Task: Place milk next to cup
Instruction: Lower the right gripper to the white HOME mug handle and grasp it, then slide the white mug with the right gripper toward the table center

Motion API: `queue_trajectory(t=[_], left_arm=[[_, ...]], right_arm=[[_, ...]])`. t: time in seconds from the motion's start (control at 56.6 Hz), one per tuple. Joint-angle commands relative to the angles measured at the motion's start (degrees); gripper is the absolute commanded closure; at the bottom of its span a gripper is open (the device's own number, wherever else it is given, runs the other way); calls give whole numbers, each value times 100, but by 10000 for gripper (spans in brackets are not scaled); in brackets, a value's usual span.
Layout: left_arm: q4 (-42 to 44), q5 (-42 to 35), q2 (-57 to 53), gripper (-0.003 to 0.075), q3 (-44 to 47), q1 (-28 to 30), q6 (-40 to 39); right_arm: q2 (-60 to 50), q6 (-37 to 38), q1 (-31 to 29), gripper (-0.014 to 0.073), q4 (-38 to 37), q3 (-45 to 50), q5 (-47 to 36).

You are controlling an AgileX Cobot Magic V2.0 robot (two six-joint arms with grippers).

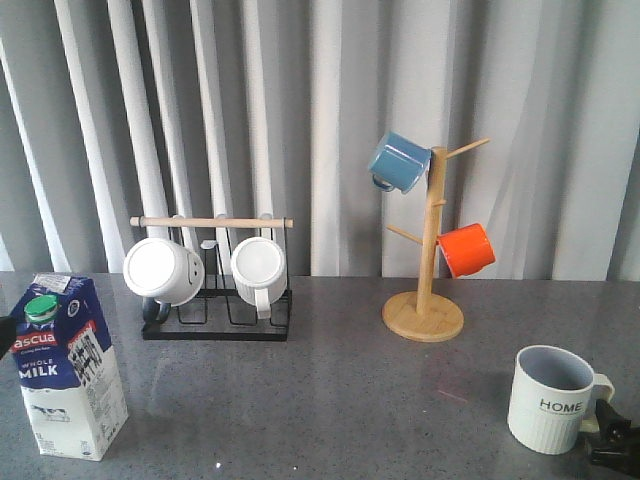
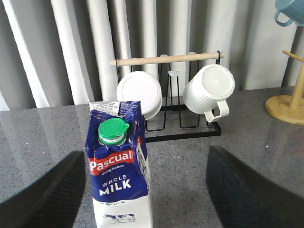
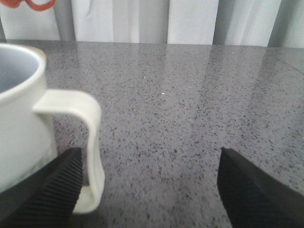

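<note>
The left gripper point(image 2: 142, 194) sits high with jaws spread wide around the one milk point(image 2: 118, 166), not gripping. The right gripper point(image 3: 149, 190) gapes empty beside the HOME mug point(image 3: 28, 128).

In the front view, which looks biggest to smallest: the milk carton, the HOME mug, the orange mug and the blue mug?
1. Milk carton, though it stands nearest the camera.
2. HOME mug.
3. Orange mug and blue mug: they look alike, so unranked.

Grey speckled tabletop point(image 1: 330, 400), pale pleated curtains point(image 1: 330, 120) behind, soft even light
</note>
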Motion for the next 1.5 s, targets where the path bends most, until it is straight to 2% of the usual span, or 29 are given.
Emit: queue_trajectory(t=[0.0,0.088,0.212,0.353,0.512,0.706,0.848,0.989,1.077,1.183,1.342,1.483], left_arm=[[-72,-428,-57,218,-201,-29,-52],[-72,-428,-57,218,-201,-29,-52],[-72,-428,-57,218,-201,-29,-52],[-72,-428,-57,218,-201,-29,-52],[-72,-428,-57,218,-201,-29,-52],[-72,-428,-57,218,-201,-29,-52],[-72,-428,-57,218,-201,-29,-52],[-72,-428,-57,218,-201,-29,-52],[-72,-428,-57,218,-201,-29,-52],[-72,-428,-57,218,-201,-29,-52],[-72,-428,-57,218,-201,-29,-52],[-72,-428,-57,218,-201,-29,-52]], right_arm=[[-30,194,-27,82,-103,-398,-263],[96,328,-22,173,-418,-611,-148],[210,558,1,383,-1052,-859,2],[244,646,6,610,-1182,-1008,3],[141,932,96,600,-1213,-992,-59],[-473,1061,796,598,-1022,-981,369],[-810,917,1746,598,40,-981,755],[-826,83,2750,598,1399,-992,932],[-689,-441,3292,598,2404,-996,725],[-433,-584,3687,598,3236,-996,433],[-31,-779,4086,598,3459,-1003,-28],[190,-1298,4286,596,3579,-1182,96]])
